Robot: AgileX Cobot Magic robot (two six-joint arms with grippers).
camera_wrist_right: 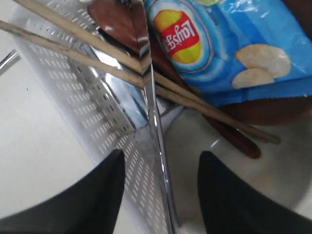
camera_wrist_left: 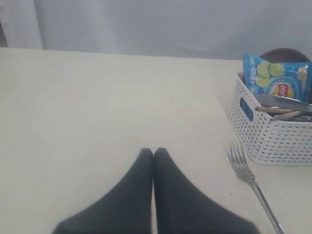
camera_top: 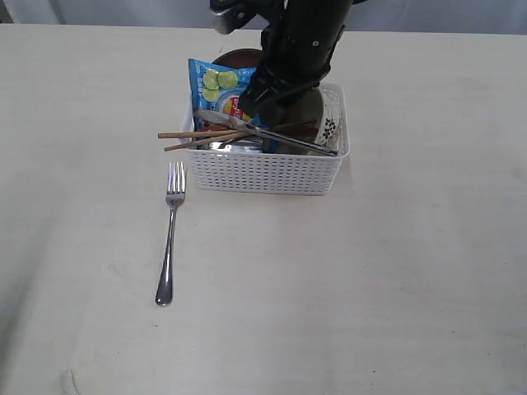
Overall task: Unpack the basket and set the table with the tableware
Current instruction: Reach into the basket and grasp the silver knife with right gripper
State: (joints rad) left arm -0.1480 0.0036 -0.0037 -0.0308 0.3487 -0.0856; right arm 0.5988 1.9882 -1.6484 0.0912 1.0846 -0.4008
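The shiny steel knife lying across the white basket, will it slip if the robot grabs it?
Probably slippery: the shiny steel knife looks smooth and thin. It seems stiff, so it shouldn't bend. Lifting it may jostle the wooden chopsticks crossing it.

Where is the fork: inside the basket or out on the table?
Out. The fork lies flat on the table beside the basket, with its tines at the basket's front corner and its handle pointing away.
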